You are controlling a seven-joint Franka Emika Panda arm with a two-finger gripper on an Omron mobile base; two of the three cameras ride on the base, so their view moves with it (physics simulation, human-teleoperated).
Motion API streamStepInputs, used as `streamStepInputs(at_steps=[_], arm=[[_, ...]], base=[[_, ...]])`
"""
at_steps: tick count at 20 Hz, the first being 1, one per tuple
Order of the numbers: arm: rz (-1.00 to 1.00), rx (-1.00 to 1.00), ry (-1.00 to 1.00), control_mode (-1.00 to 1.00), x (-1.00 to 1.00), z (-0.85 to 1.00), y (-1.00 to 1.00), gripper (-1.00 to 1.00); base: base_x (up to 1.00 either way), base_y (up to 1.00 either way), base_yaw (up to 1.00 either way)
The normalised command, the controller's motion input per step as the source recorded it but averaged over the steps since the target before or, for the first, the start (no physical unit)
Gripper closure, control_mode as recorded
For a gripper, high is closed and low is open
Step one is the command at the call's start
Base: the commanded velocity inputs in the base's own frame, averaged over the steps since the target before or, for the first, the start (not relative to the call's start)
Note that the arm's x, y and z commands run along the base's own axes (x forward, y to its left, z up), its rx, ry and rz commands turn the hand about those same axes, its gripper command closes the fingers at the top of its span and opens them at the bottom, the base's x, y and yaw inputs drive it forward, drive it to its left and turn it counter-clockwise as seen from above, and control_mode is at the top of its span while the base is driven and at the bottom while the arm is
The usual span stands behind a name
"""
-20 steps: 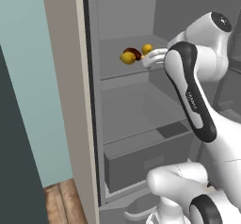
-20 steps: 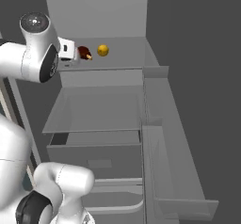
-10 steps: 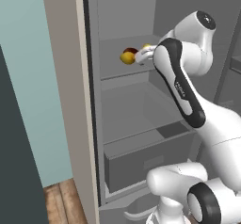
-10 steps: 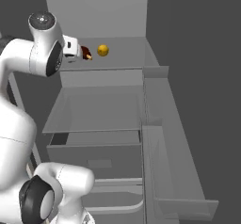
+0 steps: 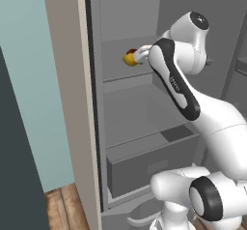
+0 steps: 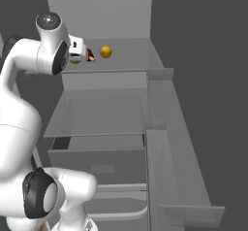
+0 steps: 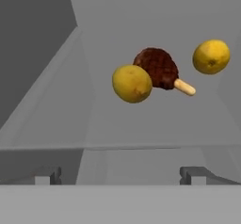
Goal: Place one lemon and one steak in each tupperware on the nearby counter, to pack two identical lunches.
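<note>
My pincer (image 7: 120,176) stands wide apart, holding nothing, at the frame's bottom. Two lemons: one (image 7: 132,83) centre, another (image 7: 211,56) upper right. One steak (image 7: 157,68) lies between them on the shelf (image 7: 70,119).

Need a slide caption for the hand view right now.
Open gripper faces a fridge shelf holding two lemons flanking a dark steak.

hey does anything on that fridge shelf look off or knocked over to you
Nothing stands out. Two lemons and a dark brown-red steak lie on the shelf, nothing spilled or damaged. The nearer lemon overlaps the steak. The open gripper is short of them, holding nothing.
</note>
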Motion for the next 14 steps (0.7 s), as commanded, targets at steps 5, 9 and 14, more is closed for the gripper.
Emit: streamStepInputs(at_steps=[5, 9, 14], arm=[[-0.04, 0.0, 0.0, -1.0, 0.3, -0.11, 0.02, -1.0], [-0.04, 0.0, 0.0, -1.0, 0.28, -0.14, 0.04, -1.0], [-0.04, 0.0, 0.0, -1.0, 0.29, -0.14, 0.06, -1.0]], base=[[0.0, 0.0, 0.0], [0.0, 0.0, 0.0], [0.0, 0.0, 0.0]])
